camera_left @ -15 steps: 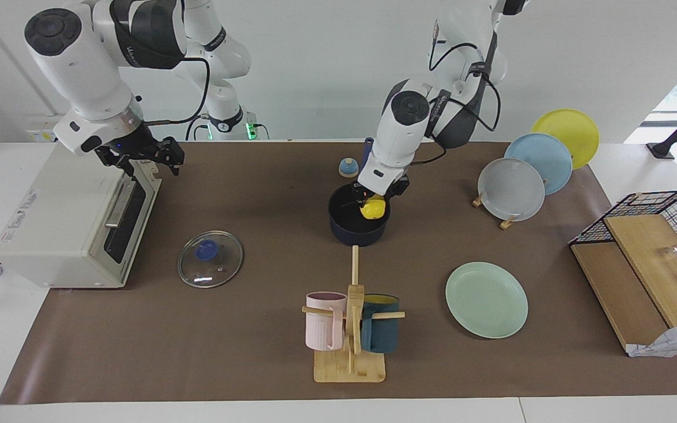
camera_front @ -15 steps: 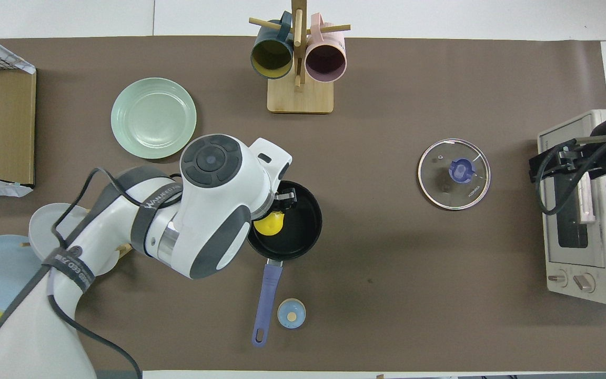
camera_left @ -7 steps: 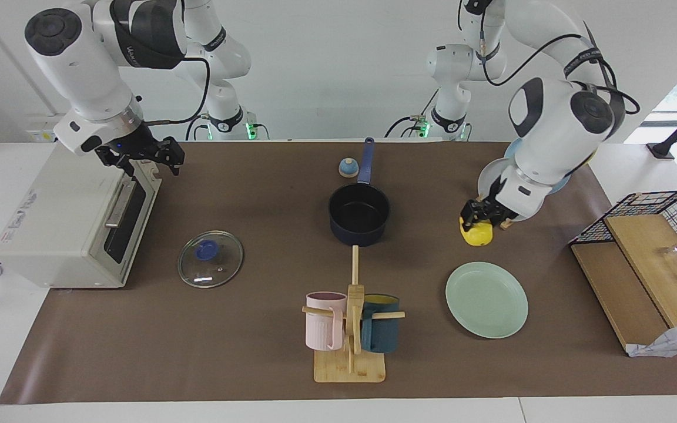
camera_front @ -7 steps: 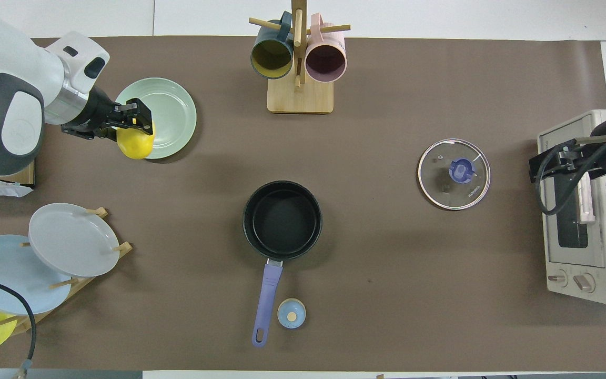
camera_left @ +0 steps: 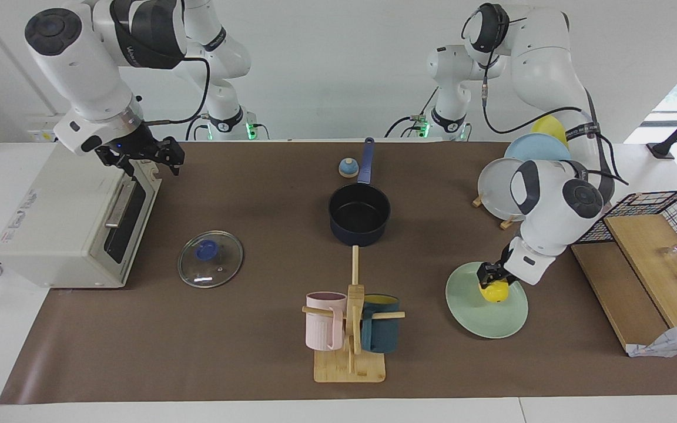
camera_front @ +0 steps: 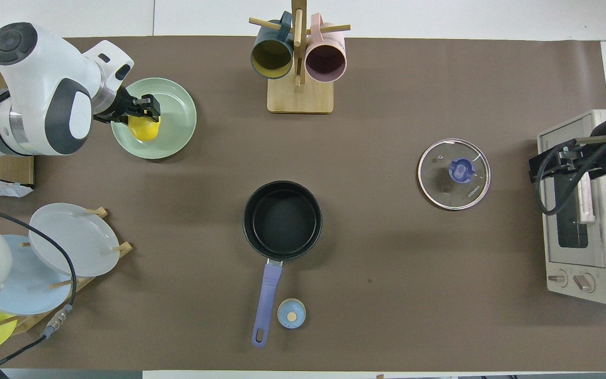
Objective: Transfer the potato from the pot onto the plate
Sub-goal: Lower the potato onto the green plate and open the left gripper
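My left gripper (camera_left: 492,279) is shut on the yellow potato (camera_left: 495,292), low over the mint-green plate (camera_left: 479,322), at or just above its surface. In the overhead view the left gripper (camera_front: 144,109) and potato (camera_front: 144,130) sit over the part of the plate (camera_front: 174,138) toward the left arm's end. The navy pot (camera_left: 359,212) stands mid-table with a bare black inside, its blue handle toward the robots; it also shows in the overhead view (camera_front: 282,215). My right gripper (camera_left: 141,161) waits above the toaster oven (camera_left: 68,217).
A glass lid (camera_left: 210,259) lies between pot and oven. A wooden mug rack (camera_left: 350,329) with pink and teal mugs stands farther from the robots than the pot. A small blue bell (camera_left: 348,168) sits by the pot handle. A plate rack (camera_front: 74,239) and wire basket (camera_left: 662,214) are at the left arm's end.
My left gripper lifted the potato out of the pot, carried it toward the left arm's end of the table and lowered it over the mint-green plate. The right arm has not moved.
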`<state>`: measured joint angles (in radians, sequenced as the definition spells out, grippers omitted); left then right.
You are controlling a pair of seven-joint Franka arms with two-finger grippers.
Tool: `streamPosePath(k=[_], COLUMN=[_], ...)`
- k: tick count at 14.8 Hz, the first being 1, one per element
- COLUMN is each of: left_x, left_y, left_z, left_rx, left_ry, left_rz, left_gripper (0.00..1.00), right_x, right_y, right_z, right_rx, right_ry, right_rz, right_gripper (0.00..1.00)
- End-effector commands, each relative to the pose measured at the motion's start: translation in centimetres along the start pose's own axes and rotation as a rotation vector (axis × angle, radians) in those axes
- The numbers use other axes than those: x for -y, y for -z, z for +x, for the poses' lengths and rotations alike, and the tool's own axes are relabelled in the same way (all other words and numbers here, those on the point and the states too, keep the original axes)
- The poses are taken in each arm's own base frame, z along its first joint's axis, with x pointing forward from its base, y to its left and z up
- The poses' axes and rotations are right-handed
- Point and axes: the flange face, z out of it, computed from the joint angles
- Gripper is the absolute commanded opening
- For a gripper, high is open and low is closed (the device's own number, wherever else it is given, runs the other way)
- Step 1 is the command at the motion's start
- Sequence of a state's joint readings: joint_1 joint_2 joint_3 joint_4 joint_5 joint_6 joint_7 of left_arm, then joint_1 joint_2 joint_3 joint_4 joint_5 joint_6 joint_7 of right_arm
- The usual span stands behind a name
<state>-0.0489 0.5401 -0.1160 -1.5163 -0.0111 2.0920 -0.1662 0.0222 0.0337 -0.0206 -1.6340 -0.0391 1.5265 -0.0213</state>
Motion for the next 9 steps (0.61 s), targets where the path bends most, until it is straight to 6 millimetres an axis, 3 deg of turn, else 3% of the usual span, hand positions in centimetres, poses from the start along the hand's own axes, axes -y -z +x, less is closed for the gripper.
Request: streamPosePath(k=[1, 7, 8, 9], left_x=[-0.5, -0.4, -0.3, -0.3], left_y=[-0.2, -2.0, -1.9, -1.6], left_z=[0.1, -1.0, -0.9, -0.8], left_rx=[-0.039, -0.042, -0.042, -0.043], left_ry=[-0.036, -0.073, -0.073, -0.073], left_rz=[0.027, 0.028, 0.028, 0.028], left_gripper=[0.00, 0.00, 0.37, 0.99], right_x=[0.0, 0.0, 0.1, 0.0], right_y=[0.3, 0.3, 0.3, 0.3], right_z=[-0.4, -0.4, -0.4, -0.4], right_rx=[0.000, 0.000, 0.000, 0.000], right_ry=[-0.018, -0.018, -0.018, -0.018], right_rz=[0.006, 0.006, 0.007, 0.006], right_gripper=[1.00, 1.00, 1.00, 1.00])
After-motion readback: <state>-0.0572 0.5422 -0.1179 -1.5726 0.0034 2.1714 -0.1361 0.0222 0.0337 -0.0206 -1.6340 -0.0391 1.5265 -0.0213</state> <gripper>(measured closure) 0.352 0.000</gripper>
